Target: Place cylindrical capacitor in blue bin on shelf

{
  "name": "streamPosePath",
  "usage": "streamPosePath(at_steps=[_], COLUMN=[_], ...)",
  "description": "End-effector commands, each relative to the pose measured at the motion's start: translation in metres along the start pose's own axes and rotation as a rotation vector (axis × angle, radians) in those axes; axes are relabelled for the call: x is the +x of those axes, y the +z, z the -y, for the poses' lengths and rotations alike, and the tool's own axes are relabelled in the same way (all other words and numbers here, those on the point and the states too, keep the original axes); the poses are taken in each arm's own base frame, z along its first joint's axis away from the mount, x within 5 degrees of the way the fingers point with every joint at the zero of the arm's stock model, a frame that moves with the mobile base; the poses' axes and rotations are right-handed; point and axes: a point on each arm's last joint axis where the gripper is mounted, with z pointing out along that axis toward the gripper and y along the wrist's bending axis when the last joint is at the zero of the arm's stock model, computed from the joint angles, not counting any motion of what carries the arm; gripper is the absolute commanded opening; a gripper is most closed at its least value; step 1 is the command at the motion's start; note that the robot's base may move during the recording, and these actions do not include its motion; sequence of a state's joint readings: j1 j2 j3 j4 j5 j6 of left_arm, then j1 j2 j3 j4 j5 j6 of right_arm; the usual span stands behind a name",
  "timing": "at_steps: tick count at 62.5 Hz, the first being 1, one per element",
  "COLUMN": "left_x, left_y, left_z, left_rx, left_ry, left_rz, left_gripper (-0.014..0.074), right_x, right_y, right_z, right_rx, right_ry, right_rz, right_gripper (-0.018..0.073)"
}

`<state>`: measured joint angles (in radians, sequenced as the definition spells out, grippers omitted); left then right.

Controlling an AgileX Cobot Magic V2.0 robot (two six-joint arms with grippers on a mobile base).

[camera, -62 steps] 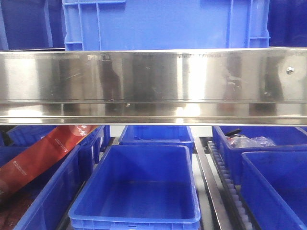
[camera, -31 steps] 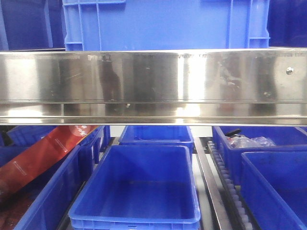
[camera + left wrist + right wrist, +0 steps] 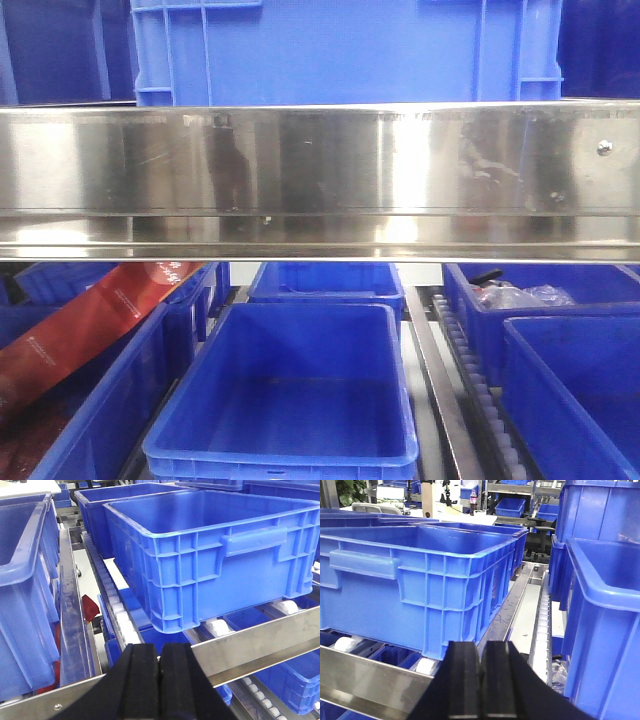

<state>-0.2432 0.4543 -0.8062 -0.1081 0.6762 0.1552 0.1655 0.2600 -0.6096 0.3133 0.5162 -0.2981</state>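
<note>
Front view: the shelf's (image 3: 320, 180) steel rail spans the middle of the frame, with an empty blue bin (image 3: 290, 385) at lower centre beneath it; the capacitor is not visible in any view. Left gripper (image 3: 159, 685), bottom centre of its wrist view, has its black pads pressed together with nothing between them, facing a large blue crate (image 3: 215, 555) on the roller tracks (image 3: 117, 610). Right gripper (image 3: 481, 685) is likewise closed and empty.
</note>
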Motion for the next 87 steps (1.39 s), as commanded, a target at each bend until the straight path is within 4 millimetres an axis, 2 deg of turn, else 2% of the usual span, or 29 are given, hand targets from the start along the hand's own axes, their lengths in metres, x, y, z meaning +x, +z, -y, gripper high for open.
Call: streamPosePath(at_steps=[1,27,38,45,53,70,82,85,87], left_x=[-0.001,-0.001,0.006,0.024,0.061,0.141,0.173,0.179,0.176], left_y=[-0.001,0.000,-0.003,-0.003,-0.003,0.006,0.022,0.024,0.023], left_z=[0.000,0.000,-0.006,-0.009,-0.011,-0.011,-0.014,-0.014,-0.014], left_rx=[-0.004,-0.003,-0.086,-0.169,-0.274,-0.390,-0.417,-0.419,-0.418], left_ry=[-0.010,-0.010,0.048,0.041,0.038,-0.011,-0.036,-0.062,-0.075], left_rz=[0.015,0.013,0.060,0.153,0.246,0.254,0.225,0.246,0.286], left_gripper=[-0.0111,-0.0111,-0.0111,-0.0111,-0.0111,-0.0111,-0.0111,-0.0111,-0.0111], right_x=[-0.001,-0.001,-0.001,-0.001,-0.001,-0.001,-0.001,-0.001,-0.001], right_y=[0.000,0.000,0.000,0.000,0.000,0.000,0.000,0.000,0.000], right_z=[0.001,0.001,0.001,0.001,0.001,0.001,0.001,0.001,0.001], right_rx=[0.015,0.015,0.015,0.015,0.015,0.015,0.014,0.015,0.015], right_ry=[-0.003,-0.003,-0.003,-0.003,-0.003,-0.003,-0.003,-0.003,-0.003], right_rz=[0.025,0.025,0.025,0.025,0.025,0.025,0.024,0.026,0.026], right_gripper=[-0.0154,-0.0154,-0.0154,-0.0154,-0.0154,-0.0154,-0.0154,-0.0154,-0.0154])
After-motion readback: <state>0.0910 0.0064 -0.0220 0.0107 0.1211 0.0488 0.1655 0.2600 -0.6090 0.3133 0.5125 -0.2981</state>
